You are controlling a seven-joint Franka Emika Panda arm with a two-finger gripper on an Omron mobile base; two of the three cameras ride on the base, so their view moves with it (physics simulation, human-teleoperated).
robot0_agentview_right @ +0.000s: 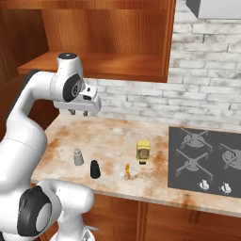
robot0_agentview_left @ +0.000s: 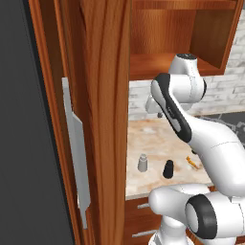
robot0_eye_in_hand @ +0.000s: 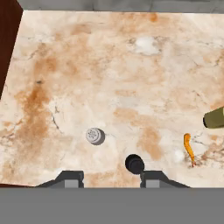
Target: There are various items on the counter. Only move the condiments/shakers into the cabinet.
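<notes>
**Gripper raised over the counter, three condiment containers standing below**

Left base view: grey shaker (robot0_agentview_left: 142, 162) and black shaker (robot0_agentview_left: 168, 169) stand apart on the marbled counter (robot0_agentview_left: 153, 139), below the open cabinet (robot0_agentview_left: 158, 64).

Right base view: the gripper (robot0_agentview_right: 79, 112) hangs empty above the counter; the yellow-brown squeeze bottle (robot0_agentview_right: 143, 151) stands near the orange stick (robot0_agentview_right: 127, 171), beside the stovetop (robot0_agentview_right: 204, 161).

Hand view: fingers (robot0_eye_in_hand: 70, 178) spread apart, grasping nothing; both shakers lie beneath.

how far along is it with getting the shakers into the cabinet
Nothing is stowed yet: the cabinet shelf is bare. The grey shaker, black shaker and yellow bottle all stand on the counter. The gripper hangs open and empty above them, so all three moves remain.
</notes>
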